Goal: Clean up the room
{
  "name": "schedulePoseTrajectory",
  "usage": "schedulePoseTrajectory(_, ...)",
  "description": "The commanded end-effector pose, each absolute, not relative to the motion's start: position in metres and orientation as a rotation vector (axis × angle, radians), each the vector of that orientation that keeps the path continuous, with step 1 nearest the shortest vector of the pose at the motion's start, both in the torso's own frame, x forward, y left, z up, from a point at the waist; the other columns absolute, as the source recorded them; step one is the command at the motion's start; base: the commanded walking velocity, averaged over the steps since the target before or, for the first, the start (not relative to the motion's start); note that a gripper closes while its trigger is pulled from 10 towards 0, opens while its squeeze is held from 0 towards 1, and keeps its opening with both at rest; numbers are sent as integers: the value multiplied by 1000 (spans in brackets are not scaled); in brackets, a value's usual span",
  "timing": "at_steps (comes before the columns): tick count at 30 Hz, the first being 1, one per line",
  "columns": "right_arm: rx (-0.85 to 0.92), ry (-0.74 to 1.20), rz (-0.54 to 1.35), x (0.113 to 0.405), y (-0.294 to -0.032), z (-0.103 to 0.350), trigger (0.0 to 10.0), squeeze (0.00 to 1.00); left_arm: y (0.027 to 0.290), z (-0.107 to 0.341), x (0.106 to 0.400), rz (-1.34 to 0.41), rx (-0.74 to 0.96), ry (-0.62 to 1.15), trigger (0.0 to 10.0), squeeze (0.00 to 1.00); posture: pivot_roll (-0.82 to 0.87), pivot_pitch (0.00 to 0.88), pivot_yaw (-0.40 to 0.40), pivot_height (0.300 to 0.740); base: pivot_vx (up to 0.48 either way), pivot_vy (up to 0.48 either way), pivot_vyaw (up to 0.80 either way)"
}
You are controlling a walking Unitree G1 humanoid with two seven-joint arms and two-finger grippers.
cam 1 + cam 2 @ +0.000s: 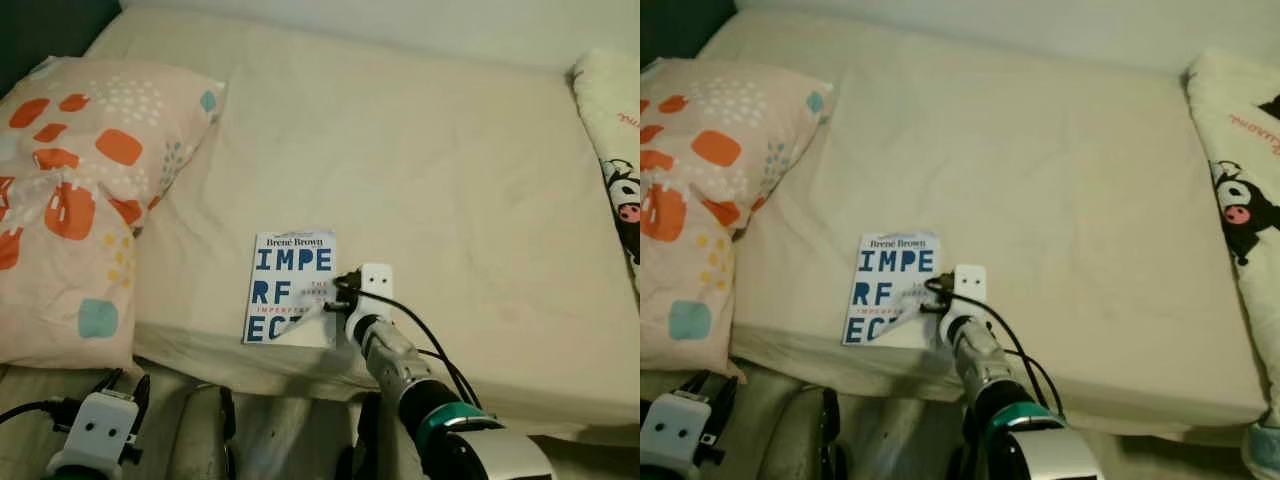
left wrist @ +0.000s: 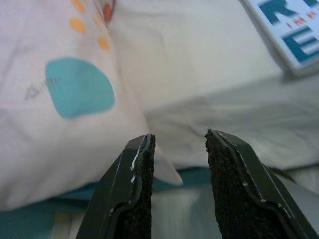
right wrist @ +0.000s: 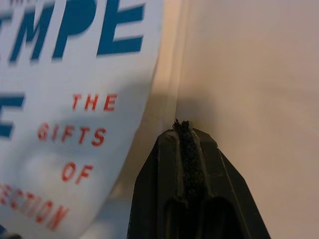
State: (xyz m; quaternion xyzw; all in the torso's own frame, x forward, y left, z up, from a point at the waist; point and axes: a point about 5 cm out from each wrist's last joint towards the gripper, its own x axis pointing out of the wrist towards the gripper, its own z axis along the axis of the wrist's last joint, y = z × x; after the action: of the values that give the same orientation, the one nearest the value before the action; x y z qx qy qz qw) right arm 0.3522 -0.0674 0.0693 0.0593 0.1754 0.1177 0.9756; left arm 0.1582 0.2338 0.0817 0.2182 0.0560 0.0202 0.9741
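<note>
A white paperback book [image 1: 290, 285] with big blue letters lies flat near the front edge of the beige bed [image 1: 430, 170]. My right gripper [image 1: 333, 297] reaches over that edge and rests at the book's right side. In the right wrist view its fingers [image 3: 182, 149] are pressed together and shut, with their tip on the sheet just beside the book's cover [image 3: 75, 89]. My left gripper [image 2: 177, 142] hangs low at the bed's front left. It is open, with nothing between the fingers, and faces the pillow [image 2: 75, 89].
A large pillow [image 1: 70, 190] with orange and teal spots lies on the left of the bed and overhangs the front edge. A white blanket [image 1: 1240, 190] with a cartoon print runs along the right side. Most of the mattress is bare sheet.
</note>
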Motion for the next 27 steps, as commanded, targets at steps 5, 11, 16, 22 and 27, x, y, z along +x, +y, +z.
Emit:
schedulePoseTrajectory(5, 93, 406, 264, 344, -54, 60, 0, 0, 235, 79, 146, 35, 436, 167, 10000, 0, 270, 350, -63, 600, 0, 0, 0)
schedulePoseTrajectory(11, 140, 425, 262, 342, -47, 60, 0, 0, 235, 84, 141, 33, 430, 183, 10000, 0, 256, 346, -54, 600, 0, 0, 0)
schedulePoseTrajectory(16, 128, 411, 320, 341, -31, 64, 0, 0, 235, 85, 141, 24, 433, 190, 10000, 0, 262, 348, -53, 600, 0, 0, 0)
schedulePoseTrajectory(22, 130, 376, 439, 334, 9, 78, 0, 0, 237, 87, 136, 19, 443, 208, 10000, 0, 271, 357, -52, 600, 0, 0, 0)
schedulePoseTrajectory(27, 119, 363, 531, 323, 33, 81, 0, 0, 236, 87, 132, 18, 445, 222, 10000, 0, 275, 361, -56, 600, 0, 0, 0)
